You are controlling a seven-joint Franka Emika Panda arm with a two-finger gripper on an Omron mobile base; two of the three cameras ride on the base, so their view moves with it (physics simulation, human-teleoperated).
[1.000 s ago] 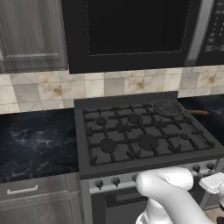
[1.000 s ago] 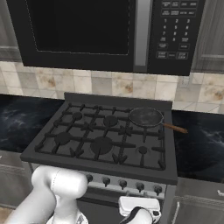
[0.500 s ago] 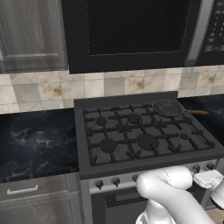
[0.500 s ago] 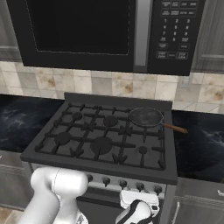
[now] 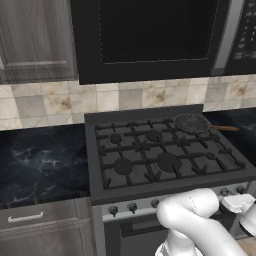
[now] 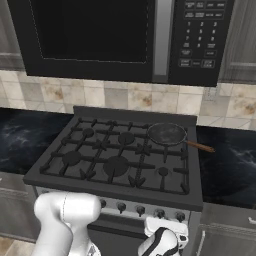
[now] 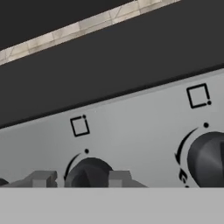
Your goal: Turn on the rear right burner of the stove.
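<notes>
The stove (image 5: 100,170) fills the middle of both base views, with its silver knob strip (image 6: 131,208) along the front. A dark-grey pan (image 5: 191,122) with a brown handle (image 6: 200,146) sits on the rear right burner and hides its cap; only grate prongs show around it. My gripper (image 7: 81,179) is low in front of the strip's right end, its white hand (image 5: 239,202) showing there. In the hand view the two fingertips (image 7: 41,178) stand apart, one on each side of a small dark knob (image 7: 89,171). A second knob (image 7: 205,159) lies to the right.
A black microwave (image 6: 100,35) hangs above the stove. Dark marble counters (image 5: 42,162) flank it, with grey cabinets and a drawer (image 5: 30,217) below on the left. My own white arm (image 5: 192,220) blocks part of the oven front.
The hand has edged a little up and closer to the knob strip. Stove, pan and base views have not shifted.
</notes>
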